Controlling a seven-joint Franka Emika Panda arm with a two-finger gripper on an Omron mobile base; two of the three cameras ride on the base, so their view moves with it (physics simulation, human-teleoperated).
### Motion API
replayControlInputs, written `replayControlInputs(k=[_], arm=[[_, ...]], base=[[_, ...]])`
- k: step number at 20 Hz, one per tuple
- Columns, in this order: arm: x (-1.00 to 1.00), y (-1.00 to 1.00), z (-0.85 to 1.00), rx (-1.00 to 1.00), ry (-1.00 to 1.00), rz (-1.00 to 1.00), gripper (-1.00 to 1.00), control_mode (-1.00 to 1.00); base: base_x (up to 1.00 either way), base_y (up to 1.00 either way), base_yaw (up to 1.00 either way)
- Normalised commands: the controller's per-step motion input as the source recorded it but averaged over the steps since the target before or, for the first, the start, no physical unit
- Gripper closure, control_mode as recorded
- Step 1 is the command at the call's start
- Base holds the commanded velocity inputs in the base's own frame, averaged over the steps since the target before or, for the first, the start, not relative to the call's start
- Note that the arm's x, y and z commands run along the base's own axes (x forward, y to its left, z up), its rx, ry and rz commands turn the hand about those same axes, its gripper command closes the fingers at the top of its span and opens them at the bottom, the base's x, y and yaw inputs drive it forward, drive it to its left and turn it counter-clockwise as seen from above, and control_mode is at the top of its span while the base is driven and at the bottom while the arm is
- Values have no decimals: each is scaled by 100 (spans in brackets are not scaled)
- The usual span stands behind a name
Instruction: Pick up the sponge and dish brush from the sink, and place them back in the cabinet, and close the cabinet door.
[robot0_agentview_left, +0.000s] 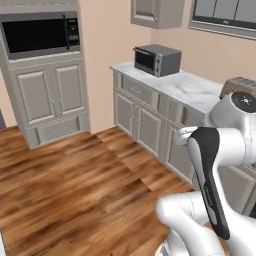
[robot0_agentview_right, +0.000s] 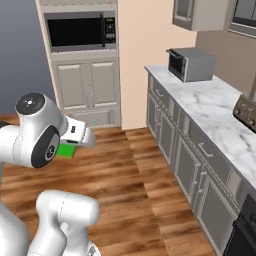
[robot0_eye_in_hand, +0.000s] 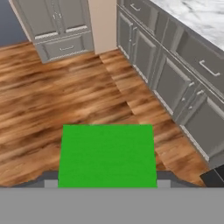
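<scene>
Sponge out of the sink and gripped in the claw, carried above the wood floor; cabinet placement, the brush and door closing look still undone.

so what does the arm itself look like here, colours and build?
White glossy arm of rounded, bulbous links. Each joint cap is a dark disc with small pale markings, and a black strip runs along one link. No loose cables seen. The gripper has grey finger pads.
</scene>
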Motion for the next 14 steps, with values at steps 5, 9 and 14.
replayControlInputs(k=[5,9,14], arm=[[0,0,0,0,0,0,100,100],[0,0,0,0,0,0,100,100],[0,0,0,0,0,0,100,100]], base=[[86,0,0],[79,0,0],[82,0,0]])
